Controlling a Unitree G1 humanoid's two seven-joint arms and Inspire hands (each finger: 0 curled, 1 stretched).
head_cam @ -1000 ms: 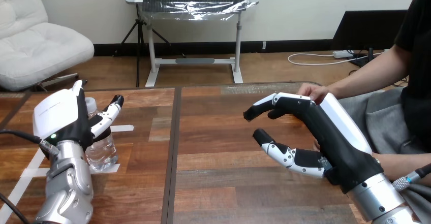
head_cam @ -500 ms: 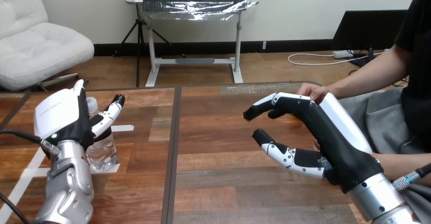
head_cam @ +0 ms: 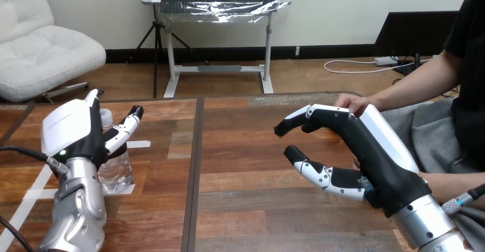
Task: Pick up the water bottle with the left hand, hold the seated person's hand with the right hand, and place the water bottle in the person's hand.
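A clear water bottle [head_cam: 116, 169] stands upright on the table at the left, mostly hidden behind my left hand [head_cam: 77, 131]. That hand is open, fingers straight and thumb spread, right beside the bottle; whether it touches the bottle I cannot tell. My right hand [head_cam: 366, 149] hovers over the table's right half, open, its fingers reaching left and the thumb below them. The person's hand [head_cam: 350, 102] rests at the table's far right edge, just behind my right hand's fingers and apart from them.
White tape strips [head_cam: 35, 194] mark the wooden table [head_cam: 240, 149] around the bottle. A dark seam [head_cam: 195, 166] runs down the table between its two halves. The person's forearm [head_cam: 409, 89] reaches in from the right.
My left hand has shifted slightly to the right, closer against the bottle. The right hand and the person's hand have stayed still.
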